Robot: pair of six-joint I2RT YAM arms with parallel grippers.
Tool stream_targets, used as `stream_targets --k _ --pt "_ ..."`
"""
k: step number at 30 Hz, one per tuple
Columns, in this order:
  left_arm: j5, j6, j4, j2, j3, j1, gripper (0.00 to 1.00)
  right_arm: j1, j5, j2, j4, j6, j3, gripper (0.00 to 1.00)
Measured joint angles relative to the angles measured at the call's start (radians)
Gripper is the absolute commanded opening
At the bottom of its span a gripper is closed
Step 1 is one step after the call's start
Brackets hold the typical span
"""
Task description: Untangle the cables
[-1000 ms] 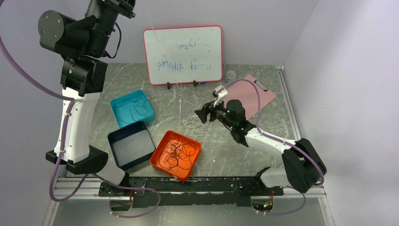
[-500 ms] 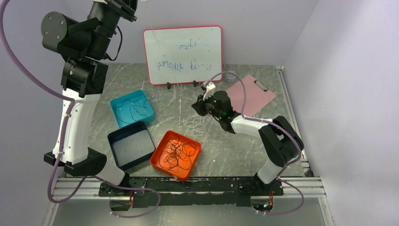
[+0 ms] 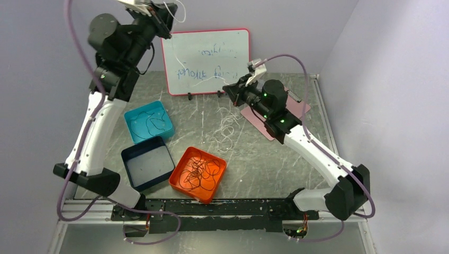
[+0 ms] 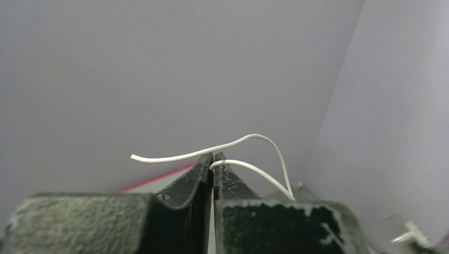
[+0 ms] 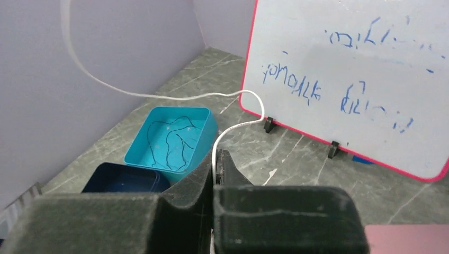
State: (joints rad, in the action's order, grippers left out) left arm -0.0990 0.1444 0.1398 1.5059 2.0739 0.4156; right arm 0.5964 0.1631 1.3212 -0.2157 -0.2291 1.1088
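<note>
White cable: one strand runs through the air across the face of the whiteboard. Its slack drops in loose loops onto the worktop in front of the board's right foot.

Left claw: fully closed, pinching the cable's upper end above the whiteboard's top-left corner. A short free tip curls past the fingers.

Right claw: fully closed on the same cable, just off the whiteboard's lower-right corner.

Black cables: a tangled heap in the orange tray, well in front of the whiteboard. A few more lie in the teal tray, in front of the board's left corner. A dark blue tray sits farther from the board.
</note>
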Motion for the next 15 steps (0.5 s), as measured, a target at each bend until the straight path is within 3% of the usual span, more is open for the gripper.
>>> stream_targets --k 15 --pt "-0.126 0.085 0.017 0.234 -0.254 -0.095 0.07 -0.07 0.12 -0.115 0.418 -0.104 0.109 0.0"
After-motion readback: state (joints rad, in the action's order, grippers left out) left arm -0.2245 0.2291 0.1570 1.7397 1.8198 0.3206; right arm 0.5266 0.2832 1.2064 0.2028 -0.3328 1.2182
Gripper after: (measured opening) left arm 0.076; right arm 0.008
